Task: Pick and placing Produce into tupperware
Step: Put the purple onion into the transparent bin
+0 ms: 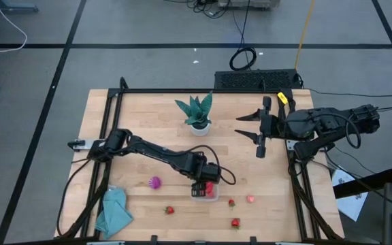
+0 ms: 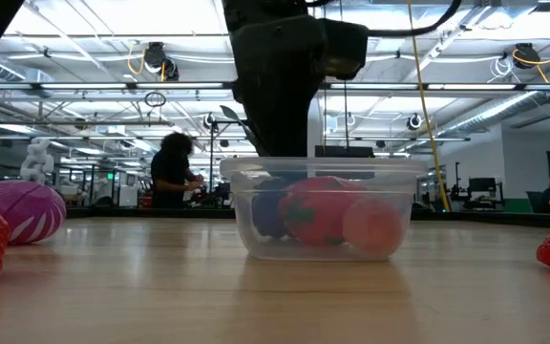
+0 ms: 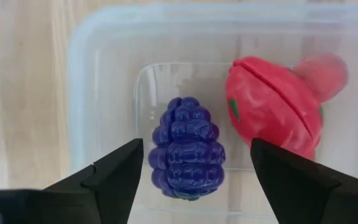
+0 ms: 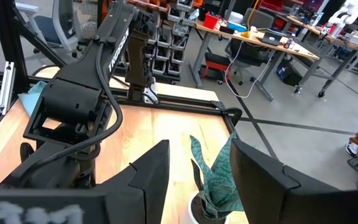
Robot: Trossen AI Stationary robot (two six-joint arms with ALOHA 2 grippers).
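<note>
The clear tupperware [image 1: 211,197] stands on the table near its front edge. It holds a dark purple fruit [image 3: 187,148], a red fruit [image 3: 269,106] and a pinkish piece [image 3: 320,70], all also seen in the low view [image 2: 323,215]. My left gripper [image 1: 203,182] hangs open just above the tupperware, its fingers [image 3: 114,177] on either side of the purple fruit and apart from it. A magenta fruit [image 1: 155,182], three red strawberries [image 1: 169,210] [image 1: 231,202] [image 1: 235,222] and a pale pink piece [image 1: 250,199] lie on the table. My right gripper [image 1: 254,126] waits open above the table's right side.
A green plant in a white pot [image 1: 197,113] stands at the far middle, in front of my right gripper [image 4: 201,180]. A teal cloth [image 1: 113,211] lies at the near left corner. A black frame rail [image 1: 107,136] runs along the table's edges.
</note>
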